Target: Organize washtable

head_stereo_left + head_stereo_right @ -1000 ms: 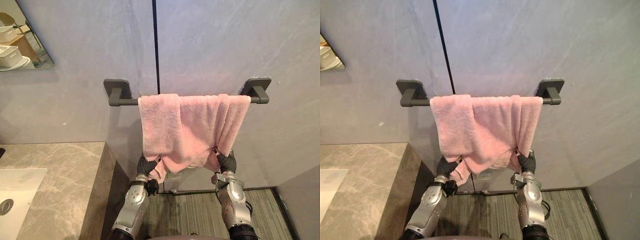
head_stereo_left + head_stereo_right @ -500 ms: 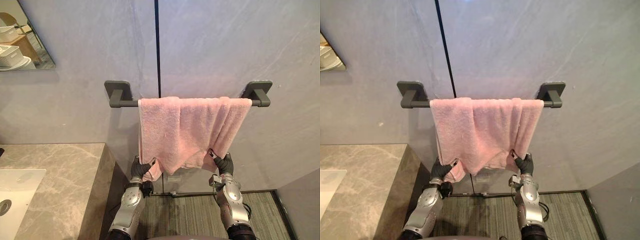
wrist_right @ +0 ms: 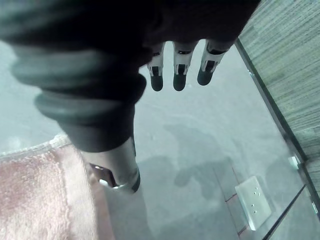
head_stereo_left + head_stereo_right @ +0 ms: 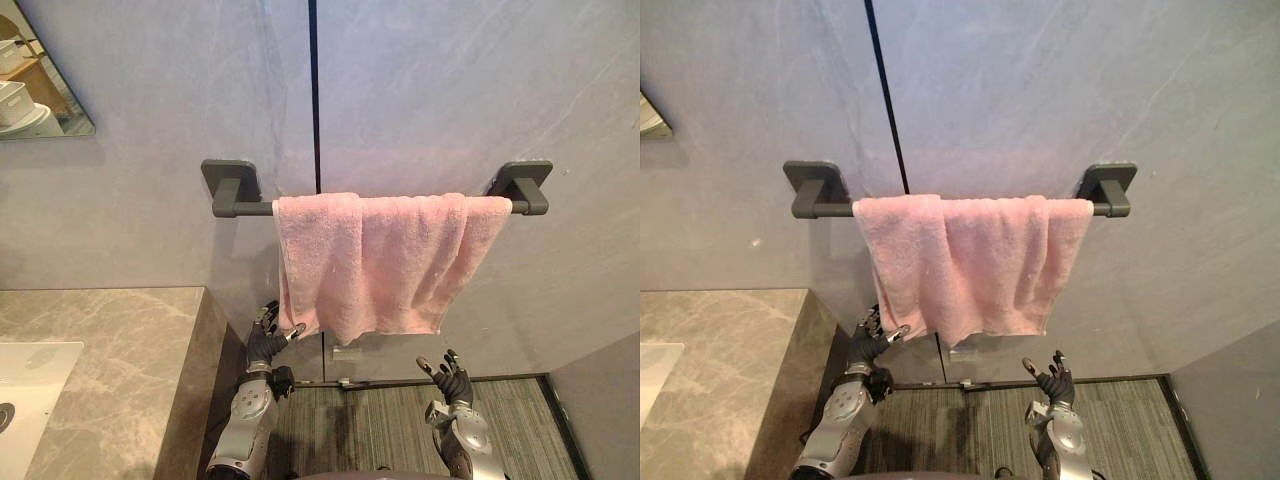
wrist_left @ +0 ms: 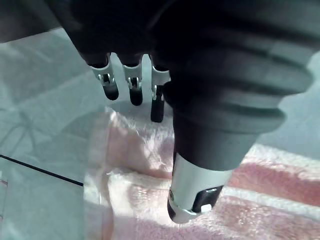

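A pink towel [image 4: 385, 262] hangs folded over the dark grey wall bar [image 4: 245, 208], spread from near the bar's left bracket to near its right bracket [image 4: 526, 184]. My left hand [image 4: 267, 340] is open just under the towel's lower left corner, fingers spread, holding nothing. Lower, below the right bottom corner and apart from the cloth, my right hand [image 4: 448, 376] is open too. The towel's edge [image 5: 150, 170] shows past the fingers [image 5: 135, 91] in the left wrist view. In the right wrist view the towel [image 3: 40, 190] lies off to one side of the straight fingers [image 3: 179, 76].
A marble washtable [image 4: 120, 360] with a white sink [image 4: 25, 385] stands at the lower left. A mirror [image 4: 35, 75] hangs on the grey wall at the upper left. Striped floor [image 4: 380, 425] lies below the towel, with a grey side wall at the lower right.
Both hands have let go of the towel's bottom corners, opened and dropped lower. The towel now hangs straight and smoother on the bar.
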Robot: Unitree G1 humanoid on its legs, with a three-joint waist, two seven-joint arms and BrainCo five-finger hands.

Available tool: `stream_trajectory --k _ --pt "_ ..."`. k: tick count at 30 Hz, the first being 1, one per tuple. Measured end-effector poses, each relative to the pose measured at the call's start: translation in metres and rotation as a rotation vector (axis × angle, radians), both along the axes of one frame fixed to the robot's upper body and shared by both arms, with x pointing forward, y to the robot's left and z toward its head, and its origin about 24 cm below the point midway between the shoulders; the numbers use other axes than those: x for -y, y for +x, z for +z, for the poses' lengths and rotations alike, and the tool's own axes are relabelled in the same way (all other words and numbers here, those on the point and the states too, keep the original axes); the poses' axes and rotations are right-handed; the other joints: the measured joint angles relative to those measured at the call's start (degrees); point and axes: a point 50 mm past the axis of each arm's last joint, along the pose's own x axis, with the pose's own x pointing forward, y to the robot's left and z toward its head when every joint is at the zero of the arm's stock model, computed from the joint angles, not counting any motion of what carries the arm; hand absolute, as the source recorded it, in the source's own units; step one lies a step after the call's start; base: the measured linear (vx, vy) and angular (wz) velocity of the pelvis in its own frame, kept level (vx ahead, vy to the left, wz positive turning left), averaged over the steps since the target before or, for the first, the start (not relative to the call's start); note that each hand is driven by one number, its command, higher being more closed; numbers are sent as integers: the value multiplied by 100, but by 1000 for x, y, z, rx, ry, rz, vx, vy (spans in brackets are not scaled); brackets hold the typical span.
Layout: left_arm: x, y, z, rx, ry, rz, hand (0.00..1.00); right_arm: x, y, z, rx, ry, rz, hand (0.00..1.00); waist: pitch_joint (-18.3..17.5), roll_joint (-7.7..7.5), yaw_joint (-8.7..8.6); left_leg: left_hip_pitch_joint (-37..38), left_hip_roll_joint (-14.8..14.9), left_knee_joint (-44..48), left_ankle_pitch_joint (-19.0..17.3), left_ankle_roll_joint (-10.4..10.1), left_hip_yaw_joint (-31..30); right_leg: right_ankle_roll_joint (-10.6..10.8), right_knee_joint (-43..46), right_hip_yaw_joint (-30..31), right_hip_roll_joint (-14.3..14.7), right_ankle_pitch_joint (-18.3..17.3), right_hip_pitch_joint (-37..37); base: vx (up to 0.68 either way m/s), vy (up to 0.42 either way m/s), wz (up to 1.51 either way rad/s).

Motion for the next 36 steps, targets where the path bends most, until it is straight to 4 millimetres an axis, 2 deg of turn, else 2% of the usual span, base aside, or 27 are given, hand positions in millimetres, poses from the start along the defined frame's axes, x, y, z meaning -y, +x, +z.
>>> stream_trajectory --k 4,7,12,16,18,22,23,26,29,32,33,35,36 --pt "-5 -8 -5 -27 -38 46 0 1 -5 -2 -10 0 -8 0 0 2 2 -3 4 12 0 -1 -2 0 0 1 3 1 2 -40 -38 0" --pt "-16 -16 -9 -46 -51 102 0 9 -11 4 15 -13 -53 0 0 3 10 -6 2 11 -1 -1 -4 0 0 1 2 1 0 -9 -11 0" --pt "-35 -23 4 10 -66 197 0 30 -15 24 92 -65 -168 0 2 4 17 -3 1 20 -4 1 -4 1 2 16 -1 -1 11 0 0 0" --pt "-51 -28 30 120 -63 289 0 51 -17 53 198 -163 -257 0 5 10 30 36 9 46 -22 3 7 17 76 57 -6 -34 20 -1 -2 -1" --pt "-55 -31 47 190 -63 315 0 63 -17 75 279 -218 -311 0 10 20 29 77 39 54 -32 7 30 35 211 60 -12 -111 20 -11 -21 -4" --pt "-65 -32 81 338 -58 373 0 72 -16 113 424 -288 -363 0 5 26 45 134 69 219 -169 -2 65 26 426 76 -9 -256 14 -47 -27 -4" --pt "-68 -33 96 406 -52 386 0 72 -14 128 487 -315 -361 0 -17 40 39 135 73 245 -185 -2 70 35 460 77 -8 -284 12 0 0 0" --pt "-70 -36 131 578 -50 402 0 70 -8 159 634 -351 -354 0 -39 70 37 123 71 249 -184 -2 58 36 460 74 -6 -286 13 0 0 0" --pt "-71 -43 156 712 -52 419 0 65 1 186 790 -355 -342 0 -42 82 28 122 66 273 -185 -2 45 36 460 74 -7 -285 45 -3 -8 2" --pt "-68 -42 183 870 -110 396 0 53 11 221 1033 -296 -272 0 -38 88 44 137 41 370 -208 0 -25 36 457 57 -12 -286 108 -41 -18 8" --pt "-67 -42 187 897 -123 386 0 50 13 226 1070 -282 -253 0 -38 91 48 137 31 378 -210 0 -34 36 457 52 -12 -286 114 -78 -13 4" --pt "-59 -40 204 1015 -194 302 0 33 19 249 1224 -224 -121 0 -29 113 46 134 26 407 -211 1 -49 36 474 54 -15 -285 121 -79 -17 2" --pt "-56 -40 207 1035 -217 274 0 29 19 252 1249 -214 -87 0 -30 117 46 136 24 413 -211 1 -50 36 484 54 -17 -285 121 -80 -17 0"
